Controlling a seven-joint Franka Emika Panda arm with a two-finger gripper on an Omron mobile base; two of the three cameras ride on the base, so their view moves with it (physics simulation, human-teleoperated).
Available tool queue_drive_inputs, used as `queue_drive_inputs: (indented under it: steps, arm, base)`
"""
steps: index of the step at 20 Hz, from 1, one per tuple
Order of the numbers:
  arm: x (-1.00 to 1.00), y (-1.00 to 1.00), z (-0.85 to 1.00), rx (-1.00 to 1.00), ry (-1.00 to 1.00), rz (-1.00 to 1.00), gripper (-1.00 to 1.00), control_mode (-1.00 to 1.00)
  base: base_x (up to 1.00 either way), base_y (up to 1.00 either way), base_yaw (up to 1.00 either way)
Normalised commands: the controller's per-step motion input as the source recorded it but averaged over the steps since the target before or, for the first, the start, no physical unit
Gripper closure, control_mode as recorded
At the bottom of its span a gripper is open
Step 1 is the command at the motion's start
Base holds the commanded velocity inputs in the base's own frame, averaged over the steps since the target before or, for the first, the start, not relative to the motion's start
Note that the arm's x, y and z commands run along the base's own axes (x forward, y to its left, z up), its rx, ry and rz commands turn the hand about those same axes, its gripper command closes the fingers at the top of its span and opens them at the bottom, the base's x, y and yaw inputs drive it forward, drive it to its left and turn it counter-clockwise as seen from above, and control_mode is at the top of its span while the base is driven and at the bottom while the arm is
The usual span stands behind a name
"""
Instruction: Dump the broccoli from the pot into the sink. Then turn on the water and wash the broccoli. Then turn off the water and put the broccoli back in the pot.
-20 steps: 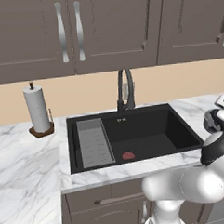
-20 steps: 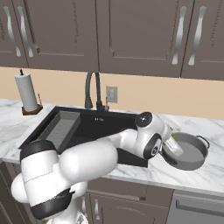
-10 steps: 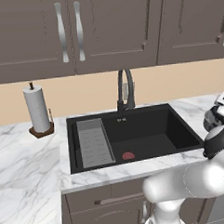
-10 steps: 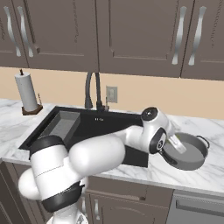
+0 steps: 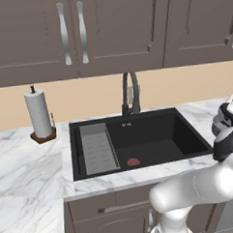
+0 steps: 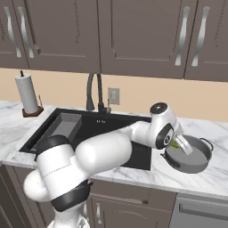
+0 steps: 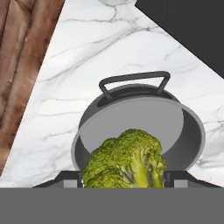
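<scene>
Simulated kitchen, seen from the base and from the hand. The white arm reaches rightward past the sink, a black rectangular basin set in the marble worktop, and its hand hangs over the pot, which stands on the worktop just right of the basin. In the right base view the fingers dip inside the pot's rim, with a spot of yellow-green, the broccoli, showing between them. In the hand view the broccoli fills the space between the two dark finger tips, its florets toward the camera, with the pot behind it: a round grey vessel with a darker rim and a loop handle on the side away from the camera. The fingers stand partly apart, one tip on either side of the floret and close against it; whether they actually press on it cannot be told. In the left base view the sink holds a grey ribbed tray insert along its left side and a red round drain on its floor; the dark arched faucet rises behind it. A paper towel roll stands on the worktop to the left.
</scene>
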Motion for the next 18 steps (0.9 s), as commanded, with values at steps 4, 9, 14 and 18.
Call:
queue_drive_inputs:
  steps: [4,9,14,18]
  arm:
    - [0.00,-0.02,-0.17,0.07,0.09,0.00,1.00,-1.00]
    - [0.00,0.00,-0.39,0.07,0.07,0.00,1.00,-1.00]
    - [0.07,0.00,-0.39,0.02,0.00,0.00,1.00,-1.00]
    - [0.11,0.00,-0.28,0.01,0.00,0.00,1.00,-1.00]
  base:
    - [0.00,0.00,0.00]
    - [0.00,0.00,0.00]
    - [0.00,0.00,0.00]
    - [0.00,0.00,0.00]
